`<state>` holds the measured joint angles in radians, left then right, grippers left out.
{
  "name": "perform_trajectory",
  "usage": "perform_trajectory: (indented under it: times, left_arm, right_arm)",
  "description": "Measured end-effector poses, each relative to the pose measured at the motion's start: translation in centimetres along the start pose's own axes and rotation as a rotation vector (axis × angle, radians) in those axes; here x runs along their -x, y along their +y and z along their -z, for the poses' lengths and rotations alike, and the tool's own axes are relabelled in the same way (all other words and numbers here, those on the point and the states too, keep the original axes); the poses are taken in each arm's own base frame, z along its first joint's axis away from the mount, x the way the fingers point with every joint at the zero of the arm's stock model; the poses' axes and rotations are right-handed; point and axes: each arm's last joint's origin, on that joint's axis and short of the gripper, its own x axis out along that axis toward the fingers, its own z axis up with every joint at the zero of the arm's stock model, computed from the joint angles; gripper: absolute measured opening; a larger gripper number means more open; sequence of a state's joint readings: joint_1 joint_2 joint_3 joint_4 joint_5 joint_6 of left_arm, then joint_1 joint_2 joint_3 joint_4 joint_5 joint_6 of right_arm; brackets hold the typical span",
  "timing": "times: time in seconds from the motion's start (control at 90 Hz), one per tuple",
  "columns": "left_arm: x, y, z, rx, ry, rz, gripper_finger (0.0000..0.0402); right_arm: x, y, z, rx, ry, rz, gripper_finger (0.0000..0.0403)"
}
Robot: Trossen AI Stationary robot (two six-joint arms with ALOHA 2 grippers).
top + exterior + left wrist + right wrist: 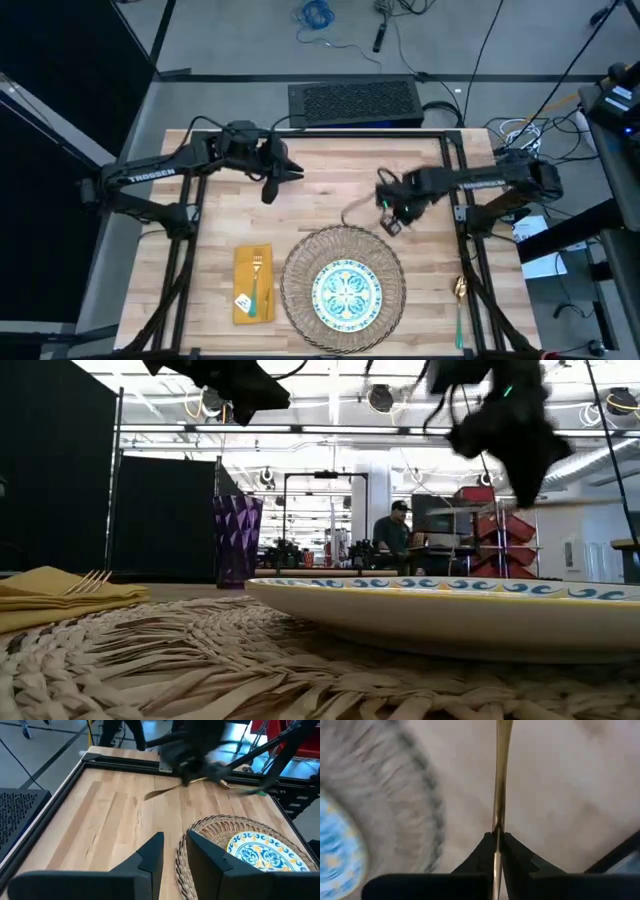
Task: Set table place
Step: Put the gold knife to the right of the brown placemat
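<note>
Your right tool (pixel 388 213) is clamped on a thin gold piece of cutlery (pixel 500 780); in the right wrist view the two fingers (pixel 485 851) close tight on its shaft, and the rest runs straight out ahead of them over bare wood. From above, that tool hangs over the middle of the bench (pixel 200 250), just beyond the far right edge of the woven mat (pixel 300 275), with the gold piece reaching left from it. Which kind of cutlery it is you cannot tell from here.

Your left tool (pixel 272 180) is over the far left part of the bench, well apart from the mat. Its fingers (pixel 150 857) stand apart with nothing between them.

The patterned plate (pixel 348 292) sits centred on the mat at the near edge. Left of the mat lies the yellow napkin (pixel 244 270), with a gold fork (pixel 257 275) on top of it. Right of the mat, near the right edge of the bench, lies a spoon with a teal handle (pixel 459 305). In the low view a purple tumbler (pixel 237 540) stands upright beyond the mat, and a person (pixel 392 535) sits far back in the room.
</note>
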<state>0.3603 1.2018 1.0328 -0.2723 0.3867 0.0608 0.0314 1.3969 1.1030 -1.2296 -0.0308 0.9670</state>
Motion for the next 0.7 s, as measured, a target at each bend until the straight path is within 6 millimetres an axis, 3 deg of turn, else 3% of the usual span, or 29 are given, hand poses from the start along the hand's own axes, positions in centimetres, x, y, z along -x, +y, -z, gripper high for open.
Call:
perform_trajectory:
  times: [0.211, 0.4, 0.544, 0.7]
  left_arm:
    - [0.0, 0.0, 0.0, 0.000, 0.001, 0.005, 0.0068]
    - [0.0, 0.0, 0.0, -0.021, 0.003, 0.005, 0.0068]
    - [0.0, 0.0, 0.1, -0.033, 0.013, 0.006, 0.0068]
    - [0.0, 0.0, 0.2, -0.050, 0.023, 0.007, 0.0068]
  right_arm:
    - [0.0, 3.5, 6.6, -0.160, -0.015, -0.044, 0.0000]
    - [-1.4, 6.5, 10.9, -0.333, -0.045, -0.127, 0.0000]
    - [-4.0, 8.8, 13.1, -0.431, -0.024, -0.134, 0.0000]
    - [-6.8, 10.4, 14.0, -0.483, -0.012, -0.102, 0.0000]
